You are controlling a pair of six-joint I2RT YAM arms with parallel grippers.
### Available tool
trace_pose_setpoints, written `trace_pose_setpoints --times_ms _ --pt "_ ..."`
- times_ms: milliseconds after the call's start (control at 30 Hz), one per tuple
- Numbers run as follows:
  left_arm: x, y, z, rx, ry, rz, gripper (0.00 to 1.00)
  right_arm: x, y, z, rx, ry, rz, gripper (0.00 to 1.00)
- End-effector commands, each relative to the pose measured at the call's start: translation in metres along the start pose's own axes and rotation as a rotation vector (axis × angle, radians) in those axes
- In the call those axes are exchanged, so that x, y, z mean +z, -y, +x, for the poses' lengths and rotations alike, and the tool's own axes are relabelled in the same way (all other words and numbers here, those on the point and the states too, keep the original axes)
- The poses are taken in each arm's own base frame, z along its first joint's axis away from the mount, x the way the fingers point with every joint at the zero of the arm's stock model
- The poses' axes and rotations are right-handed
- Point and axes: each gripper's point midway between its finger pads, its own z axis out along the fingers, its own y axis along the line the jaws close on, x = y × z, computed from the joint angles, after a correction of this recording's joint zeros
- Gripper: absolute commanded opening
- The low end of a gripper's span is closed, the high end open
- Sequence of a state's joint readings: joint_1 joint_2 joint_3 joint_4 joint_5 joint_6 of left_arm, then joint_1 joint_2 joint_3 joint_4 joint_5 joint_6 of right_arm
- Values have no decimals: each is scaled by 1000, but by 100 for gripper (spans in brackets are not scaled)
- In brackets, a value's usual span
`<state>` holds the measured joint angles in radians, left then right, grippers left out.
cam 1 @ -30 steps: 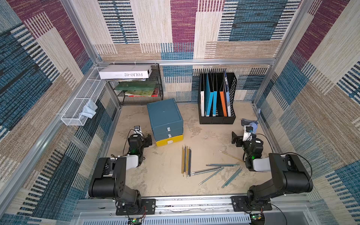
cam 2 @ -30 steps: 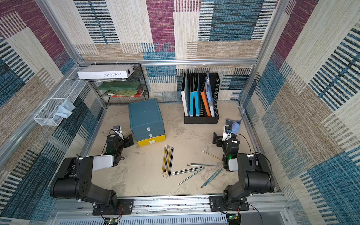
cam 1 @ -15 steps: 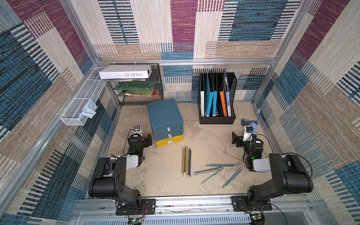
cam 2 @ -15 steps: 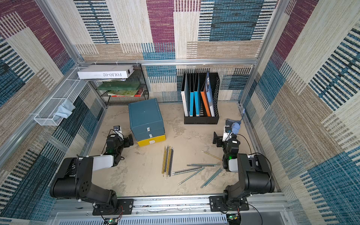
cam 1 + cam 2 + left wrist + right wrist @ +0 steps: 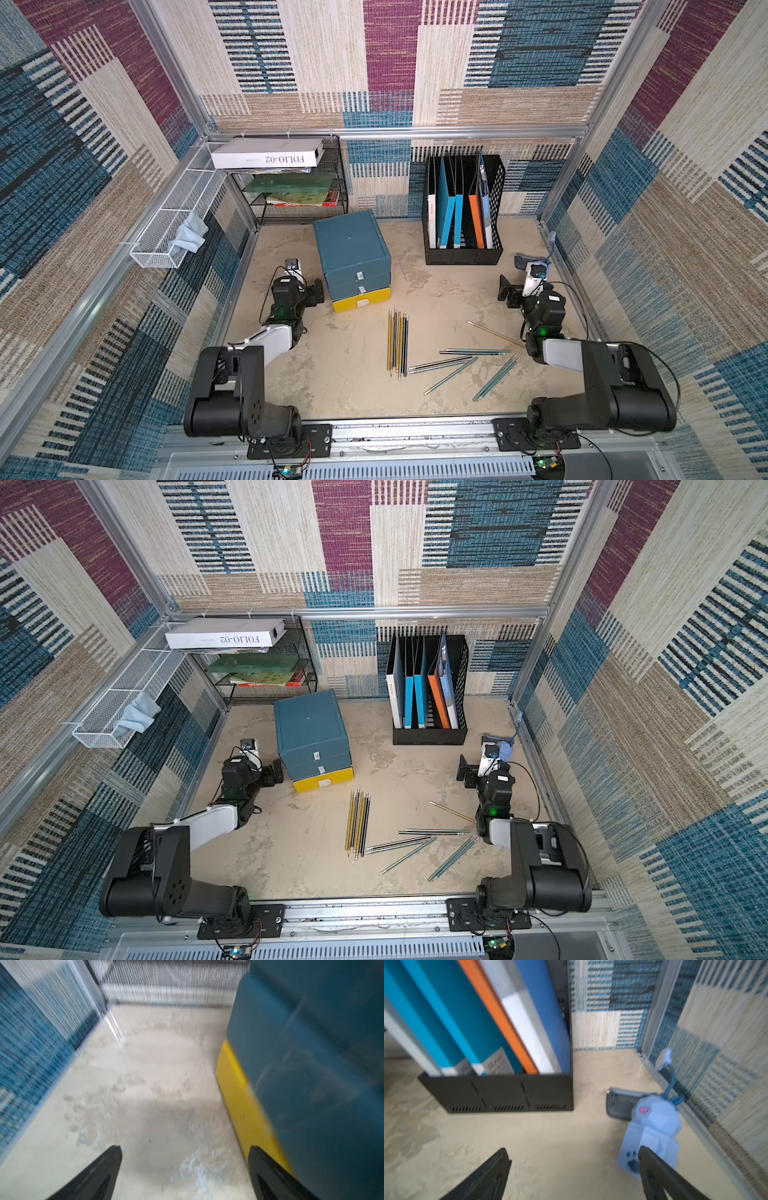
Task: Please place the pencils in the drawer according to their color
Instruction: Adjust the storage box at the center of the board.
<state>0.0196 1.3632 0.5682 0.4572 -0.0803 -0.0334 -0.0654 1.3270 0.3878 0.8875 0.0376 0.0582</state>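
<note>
Left fingers (image 5: 104, 1167) and right fingers (image 5: 492, 1172) are both spread and empty; pencils (image 5: 397, 345) lie flat on the table (image 5: 332, 374), lower centre in both top views, yellow and black touching in one bundle, so a pinch may grab mixed colours or slip off the thin shafts.

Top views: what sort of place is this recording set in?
Most likely a staged office desk inside a carpet-walled robot cell: a black file rack holding folders, a small blue drawer cabinet, and pencils scattered on the tabletop.
</note>
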Motion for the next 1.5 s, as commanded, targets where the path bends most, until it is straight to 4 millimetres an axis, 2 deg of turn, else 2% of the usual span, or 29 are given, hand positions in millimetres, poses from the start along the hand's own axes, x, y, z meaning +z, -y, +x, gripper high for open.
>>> trace_pose_setpoints --times_ms 0,100,200,233,300,400,533,600,733,833,1000,1100,1267,1467 --pt "-23 -10 14 -60 -112 -53 99 -6 13 1 98 -155 88 99" --pt "-53 -19 15 -128 -156 -102 99 -22 14 -13 236 -238 122 99" --pt "-86 -26 9 -209 -162 -142 99 -52 33 -22 538 -257 291 99" --pt "-98 -32 5 -251 -153 -172 99 -58 28 -30 572 -245 249 99" --pt "-120 -36 -3 -324 -143 -193 99 -67 8 -51 593 -211 115 99" --pt "-148 -28 -22 -430 -130 -144 99 -80 -25 -77 631 -235 -75 100" --pt "-170 -12 -55 -507 -137 -44 99 -95 -86 -76 758 -419 -364 100" --pt "-172 2 -77 -508 -154 31 99 -105 -117 -66 827 -508 -463 100" --pt "-163 24 -109 -496 -241 128 99 -120 -168 -63 862 -564 -564 99" --pt "-149 39 -122 -493 -320 187 99 -125 -203 -59 851 -605 -616 99" --pt "-125 54 -128 -466 -455 231 99 -135 -267 -37 823 -709 -722 99" --pt "-114 60 -134 -453 -484 253 99 -134 -297 -28 782 -730 -760 99" --pt "-109 77 -138 -450 -515 314 99 -123 -322 -25 764 -722 -792 99" --pt "-108 97 -110 -356 -607 307 99 -115 -354 -32 788 -732 -882 99"
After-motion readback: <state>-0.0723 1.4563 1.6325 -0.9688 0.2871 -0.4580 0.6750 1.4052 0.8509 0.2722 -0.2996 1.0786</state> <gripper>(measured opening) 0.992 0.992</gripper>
